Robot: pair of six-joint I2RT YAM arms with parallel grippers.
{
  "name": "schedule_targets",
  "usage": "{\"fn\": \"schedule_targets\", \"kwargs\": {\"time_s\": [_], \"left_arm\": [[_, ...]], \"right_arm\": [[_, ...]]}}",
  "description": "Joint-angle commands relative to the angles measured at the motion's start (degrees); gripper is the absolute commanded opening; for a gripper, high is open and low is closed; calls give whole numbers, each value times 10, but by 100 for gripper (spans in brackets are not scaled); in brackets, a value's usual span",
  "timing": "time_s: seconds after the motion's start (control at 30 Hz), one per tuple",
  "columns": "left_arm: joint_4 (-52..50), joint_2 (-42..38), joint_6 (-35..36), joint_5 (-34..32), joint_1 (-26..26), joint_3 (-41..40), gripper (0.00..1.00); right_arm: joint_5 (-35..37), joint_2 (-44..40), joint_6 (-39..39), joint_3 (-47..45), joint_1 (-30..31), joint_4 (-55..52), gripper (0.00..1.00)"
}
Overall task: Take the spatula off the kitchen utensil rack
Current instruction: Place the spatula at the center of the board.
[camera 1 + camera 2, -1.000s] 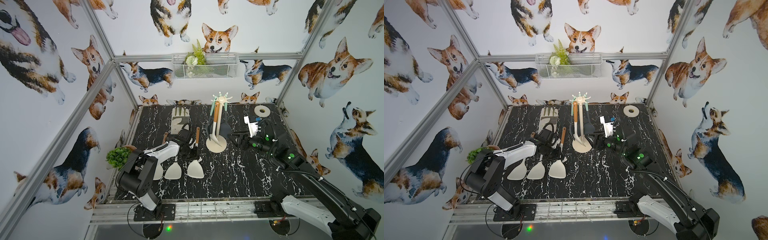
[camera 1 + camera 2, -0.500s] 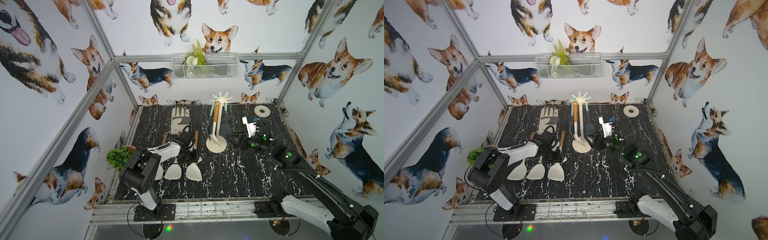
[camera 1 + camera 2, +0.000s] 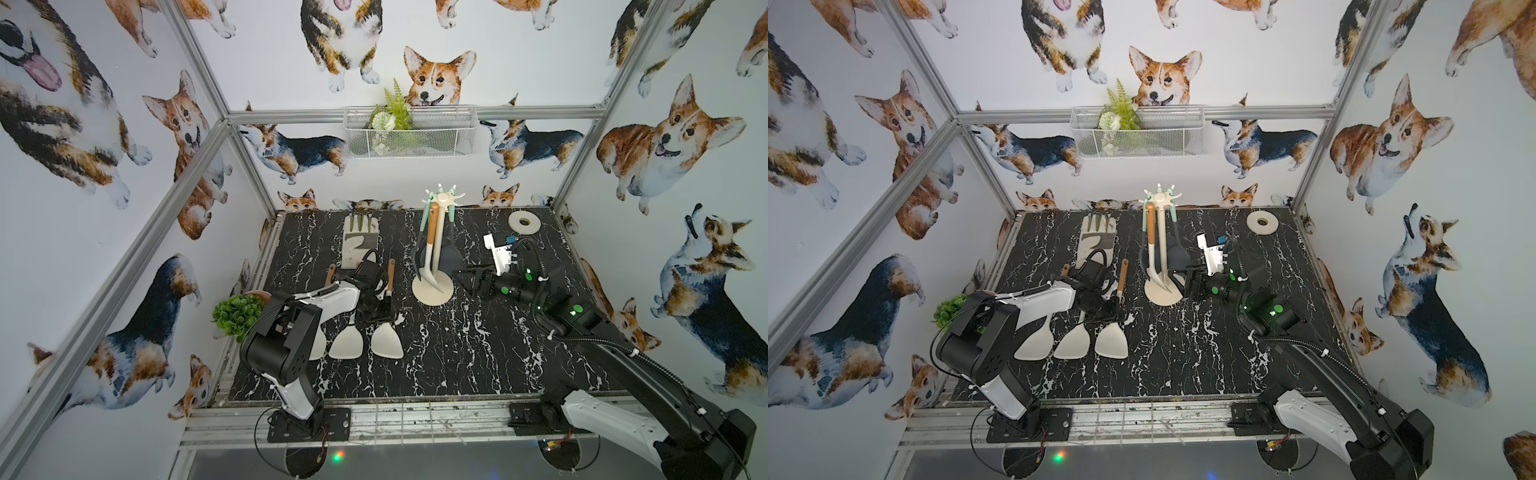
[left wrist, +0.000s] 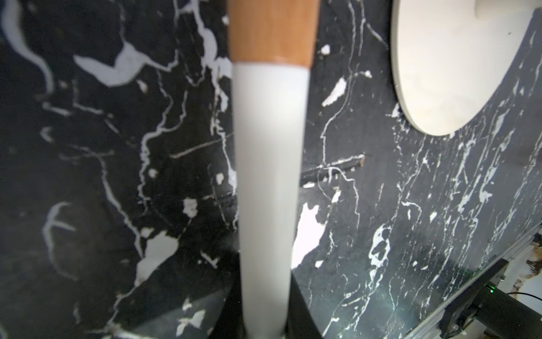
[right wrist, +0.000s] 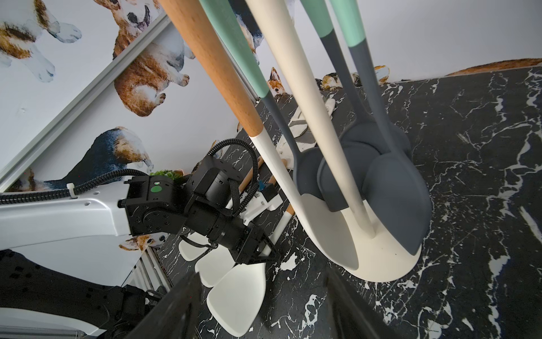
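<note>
The left claw point(image 5: 265, 256) clamps the white spatula point(image 5: 234, 296) at its neck.

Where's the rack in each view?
Top view: rack mid-table, toward the back.
Top view: same spot.
Left wrist: only its disc edge, beside the spatula neck.
Right wrist: close up, pole and base.
Shared landmark: spatula in the left tool.

We face the cream rack point(image 5: 387, 264), a wood-handled spatula point(image 5: 293, 187) and grey utensils point(image 5: 390, 190) hanging to its base. The left gripper point(image 5: 265, 255) grips a lying spatula point(image 5: 237, 296) by the neck, beside two other spatulas point(image 5: 215, 264) on the table point(image 5: 469, 176). Our right gripper's point(image 5: 262, 276) blurred fingers point(image 5: 176, 308) stand apart.
</note>
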Motion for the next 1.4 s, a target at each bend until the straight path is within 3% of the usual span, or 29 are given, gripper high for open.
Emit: {"fn": "schedule_targets", "kwargs": {"time_s": [0.0, 0.57, 1.1, 1.37], "left_arm": [[-29, -2, -4, -80, 4, -9, 5], [-49, -4, -11, -124, 7, -5, 32], [-81, -53, -9, -130, 7, 16, 34], [-95, -107, 18, -119, 6, 60, 45]], "right_arm": [[-7, 3, 7, -1, 0, 15, 71], [-7, 3, 5, -6, 0, 14, 71], [-5, 3, 8, -5, 0, 13, 71], [-6, 4, 11, -6, 0, 18, 71]]}}
